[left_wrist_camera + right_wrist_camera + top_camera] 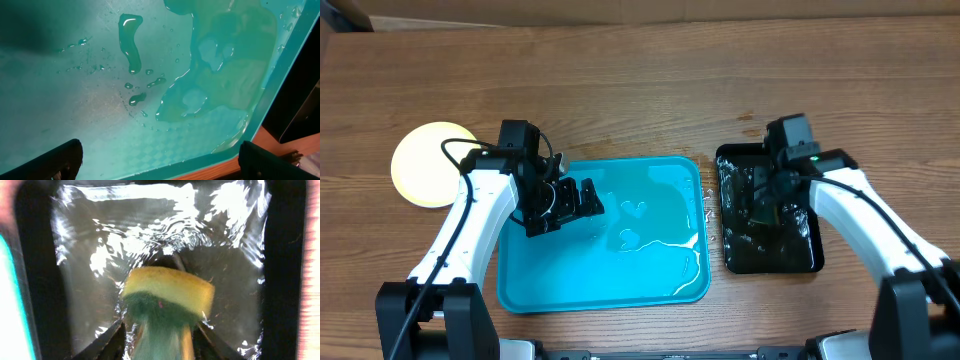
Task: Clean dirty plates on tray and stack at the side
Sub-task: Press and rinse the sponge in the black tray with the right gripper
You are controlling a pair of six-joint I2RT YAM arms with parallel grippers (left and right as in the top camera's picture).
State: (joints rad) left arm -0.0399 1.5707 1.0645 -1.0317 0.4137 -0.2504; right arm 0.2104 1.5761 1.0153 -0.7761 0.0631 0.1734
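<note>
Wood table [620,90] | left end effector [582,200] spread wide, empty, over tray [550,270] | right end effector [160,347] straddles sponge [170,290], grip unclear

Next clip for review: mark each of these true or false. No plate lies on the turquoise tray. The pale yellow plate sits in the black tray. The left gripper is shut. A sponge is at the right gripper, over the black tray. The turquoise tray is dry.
1. No plate lies on the turquoise tray. True.
2. The pale yellow plate sits in the black tray. False: it lies on the wooden table, left of the turquoise tray.
3. The left gripper is shut. False: it is open, above the turquoise tray.
4. A sponge is at the right gripper, over the black tray. True.
5. The turquoise tray is dry. False: water pools on it.
</note>
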